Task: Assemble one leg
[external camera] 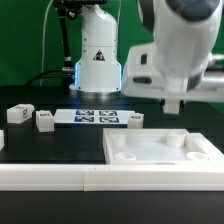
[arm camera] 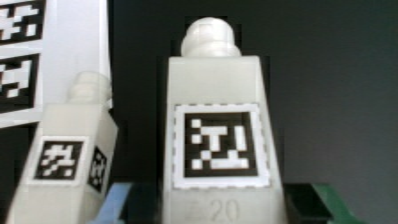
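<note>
While jaws flank leg, pinch or gap cannot tell: leg at counter middle, behind tray by its far edge, the exterior view's right. Tray holes vacant; seating judged outstanding.

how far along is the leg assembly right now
Done: nothing fitted yet; the large tray-like part carries no leg. In hand: the leg sits inside the gripper, though a firm clamp cannot be confirmed. Left: bring it to a corner hole and fix it there. A spare leg stands loose beside the marker board.
</note>
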Action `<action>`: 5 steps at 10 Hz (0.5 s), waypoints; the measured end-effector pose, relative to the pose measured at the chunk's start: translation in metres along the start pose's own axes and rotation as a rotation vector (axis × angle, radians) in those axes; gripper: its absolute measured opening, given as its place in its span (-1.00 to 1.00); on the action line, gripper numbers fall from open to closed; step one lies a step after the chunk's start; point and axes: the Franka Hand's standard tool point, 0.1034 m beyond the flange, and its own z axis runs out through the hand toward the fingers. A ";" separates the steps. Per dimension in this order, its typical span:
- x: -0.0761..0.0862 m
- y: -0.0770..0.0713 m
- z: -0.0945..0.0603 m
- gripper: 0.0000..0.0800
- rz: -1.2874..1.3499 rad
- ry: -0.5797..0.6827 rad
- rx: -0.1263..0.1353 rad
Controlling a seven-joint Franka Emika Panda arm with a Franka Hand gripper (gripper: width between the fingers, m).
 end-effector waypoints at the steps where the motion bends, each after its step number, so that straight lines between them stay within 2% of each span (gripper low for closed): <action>1: 0.004 -0.001 0.001 -0.27 0.000 0.013 0.002; 2: 0.012 -0.005 -0.001 -0.27 -0.004 0.087 0.013; 4: 0.013 -0.007 -0.004 -0.27 -0.009 0.244 0.030; 5: 0.018 0.000 -0.003 -0.27 -0.055 0.296 0.005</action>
